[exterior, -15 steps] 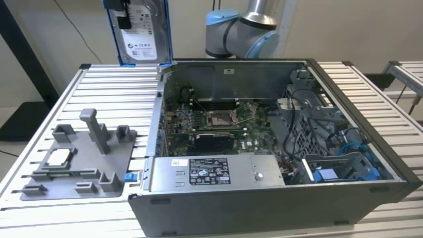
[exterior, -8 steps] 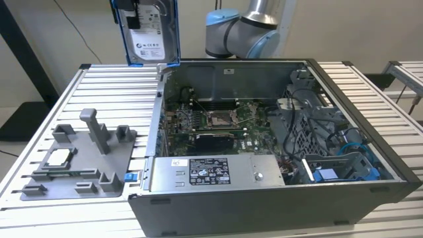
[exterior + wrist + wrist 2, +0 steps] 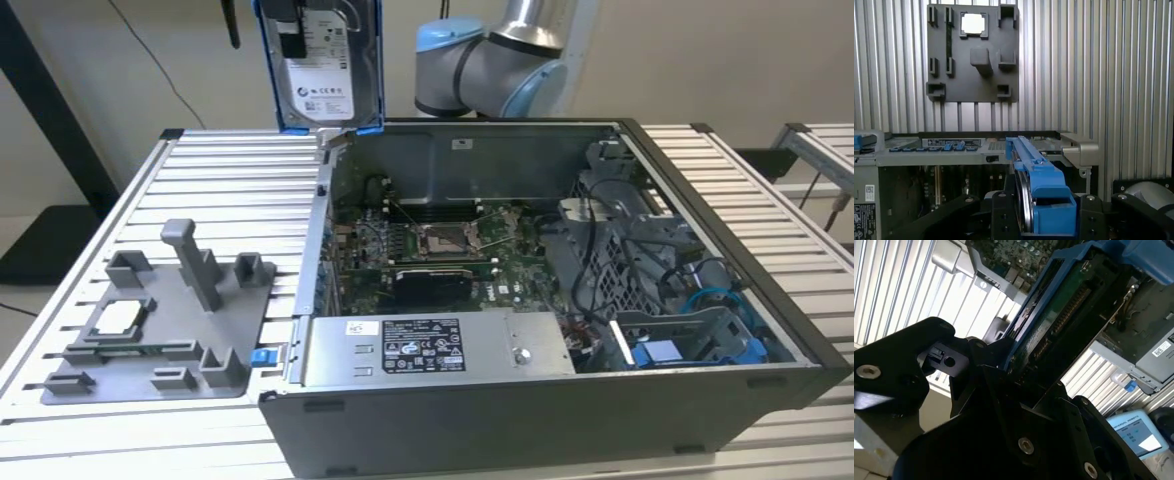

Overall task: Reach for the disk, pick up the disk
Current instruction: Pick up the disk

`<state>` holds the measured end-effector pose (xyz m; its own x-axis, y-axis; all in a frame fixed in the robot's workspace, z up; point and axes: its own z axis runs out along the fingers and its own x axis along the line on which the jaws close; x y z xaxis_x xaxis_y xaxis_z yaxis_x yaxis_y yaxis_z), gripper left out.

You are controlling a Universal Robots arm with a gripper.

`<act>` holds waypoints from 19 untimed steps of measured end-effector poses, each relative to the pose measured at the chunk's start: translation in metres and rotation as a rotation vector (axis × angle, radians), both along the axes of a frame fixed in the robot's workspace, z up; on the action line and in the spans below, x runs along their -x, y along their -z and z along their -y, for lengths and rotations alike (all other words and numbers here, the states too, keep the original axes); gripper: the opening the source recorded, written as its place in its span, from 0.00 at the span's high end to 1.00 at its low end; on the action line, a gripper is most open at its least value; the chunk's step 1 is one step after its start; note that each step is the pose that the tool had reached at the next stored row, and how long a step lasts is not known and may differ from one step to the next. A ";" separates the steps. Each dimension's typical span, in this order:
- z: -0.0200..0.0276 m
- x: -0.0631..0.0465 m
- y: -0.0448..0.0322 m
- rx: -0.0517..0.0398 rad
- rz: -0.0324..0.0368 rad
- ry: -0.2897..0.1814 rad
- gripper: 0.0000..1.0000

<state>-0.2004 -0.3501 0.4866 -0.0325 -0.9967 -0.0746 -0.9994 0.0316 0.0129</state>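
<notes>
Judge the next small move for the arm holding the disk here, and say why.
Probably a short straight lift with the same grip. The gripper is shut on the disk, which hangs upright above a back corner of the open computer case, so the pickup looks done and only more clearance seems needed.

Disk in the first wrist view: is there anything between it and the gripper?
No, nothing visible stands between them. The gripper is shut on the disk, clamping its blue frame from both sides. In the exterior view the disk hangs upright above the case.
</notes>
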 end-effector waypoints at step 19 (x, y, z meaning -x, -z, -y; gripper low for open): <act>0.0000 -0.042 0.0000 0.0000 0.0000 0.000 1.00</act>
<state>-0.1585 -0.3501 0.4866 -0.0325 -0.9967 -0.0746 -0.9994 0.0316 0.0129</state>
